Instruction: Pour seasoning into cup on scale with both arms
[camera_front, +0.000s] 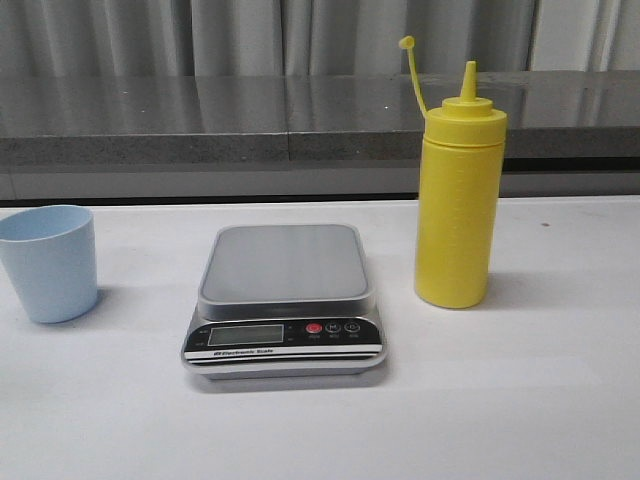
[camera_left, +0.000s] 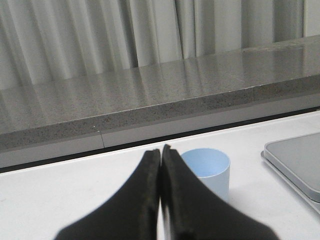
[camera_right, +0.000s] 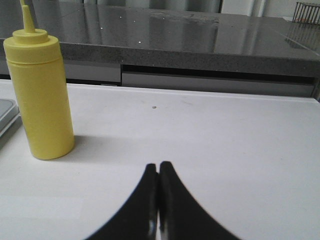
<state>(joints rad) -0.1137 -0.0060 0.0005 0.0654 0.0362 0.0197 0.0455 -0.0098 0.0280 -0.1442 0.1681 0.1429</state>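
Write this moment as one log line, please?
left gripper: shut, empty | right gripper: shut, empty | cup: on table, off scale | bottle: upright, uncapped

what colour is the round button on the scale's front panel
Red, on the flat silver-grey digital scale; the red round button shows best in the front view.

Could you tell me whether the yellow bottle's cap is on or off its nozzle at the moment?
Off. The small cap hangs on its strap beside the yellow bottle, and the cone nozzle stands bare.
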